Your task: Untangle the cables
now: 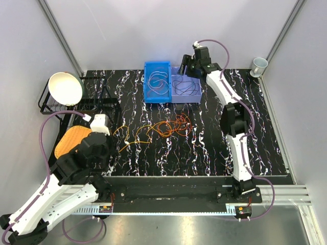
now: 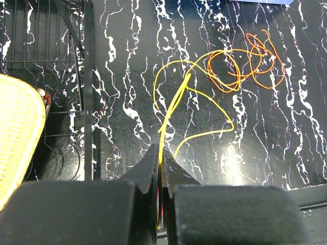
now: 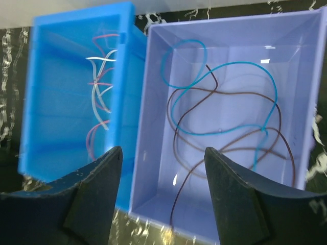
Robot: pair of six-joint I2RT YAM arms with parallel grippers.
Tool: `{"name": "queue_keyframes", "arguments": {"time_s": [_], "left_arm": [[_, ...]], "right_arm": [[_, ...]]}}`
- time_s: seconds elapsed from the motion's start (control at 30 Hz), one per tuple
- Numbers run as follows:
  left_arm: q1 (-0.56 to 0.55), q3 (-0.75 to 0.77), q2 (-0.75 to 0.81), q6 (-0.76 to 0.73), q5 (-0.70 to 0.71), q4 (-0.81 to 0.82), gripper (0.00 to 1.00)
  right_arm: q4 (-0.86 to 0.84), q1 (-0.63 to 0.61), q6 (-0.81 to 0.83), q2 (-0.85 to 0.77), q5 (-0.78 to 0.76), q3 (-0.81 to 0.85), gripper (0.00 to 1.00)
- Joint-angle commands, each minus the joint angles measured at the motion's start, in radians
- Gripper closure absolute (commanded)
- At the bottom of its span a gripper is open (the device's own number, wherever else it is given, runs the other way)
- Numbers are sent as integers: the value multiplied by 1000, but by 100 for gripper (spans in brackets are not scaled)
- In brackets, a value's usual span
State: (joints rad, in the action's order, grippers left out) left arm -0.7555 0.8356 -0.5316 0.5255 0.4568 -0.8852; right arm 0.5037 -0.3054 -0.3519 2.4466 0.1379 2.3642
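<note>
near the near-left corner of the table, the left gripper has its fingers pressed together on one end of a yellow cable. the cable runs away from the jaws in a long doubled loop across the black surface. its far bend overlaps the orange tangle in the middle of the table. from the wrist view i cannot tell whether it is threaded through the orange loops or only lies across them.

to do this pull well, i judge the draw should be slow and low, back toward the near-left corner, with an eye on the orange loops. if they drag along, ease off rather than tighten a knot.

at the far edge, the right gripper hangs with jaws spread and empty above the lilac bin. a teal cable and a brown cable lie loose inside it. just beside it, the blue bin holds white and reddish cables.
</note>
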Motion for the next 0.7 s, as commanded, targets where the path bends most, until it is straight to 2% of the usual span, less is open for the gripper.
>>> {"name": "queue_keyframes", "arguments": {"time_s": [0.0, 0.13, 0.2, 0.23, 0.4, 0.53, 0.67], "left_arm": [[5, 8, 5, 8, 19, 38, 100], [5, 8, 2, 8, 19, 37, 100], [7, 10, -1, 8, 17, 37, 100], [7, 10, -1, 8, 17, 38, 100], [8, 10, -1, 8, 17, 38, 100], [15, 8, -4, 8, 19, 38, 100], [22, 8, -7, 13, 25, 37, 100]], "right_arm": [[10, 2, -21, -218, -3, -69, 28], [-11, 0, -62, -352, 112, -248, 28], [-63, 0, -81, -403, 222, -330, 28], [-88, 0, -87, -458, 258, -420, 28], [-313, -4, -91, -621, 541, -740, 27], [-395, -63, -62, -744, 562, -913, 26], [-399, -226, 63, -801, 415, -1049, 26]]}}
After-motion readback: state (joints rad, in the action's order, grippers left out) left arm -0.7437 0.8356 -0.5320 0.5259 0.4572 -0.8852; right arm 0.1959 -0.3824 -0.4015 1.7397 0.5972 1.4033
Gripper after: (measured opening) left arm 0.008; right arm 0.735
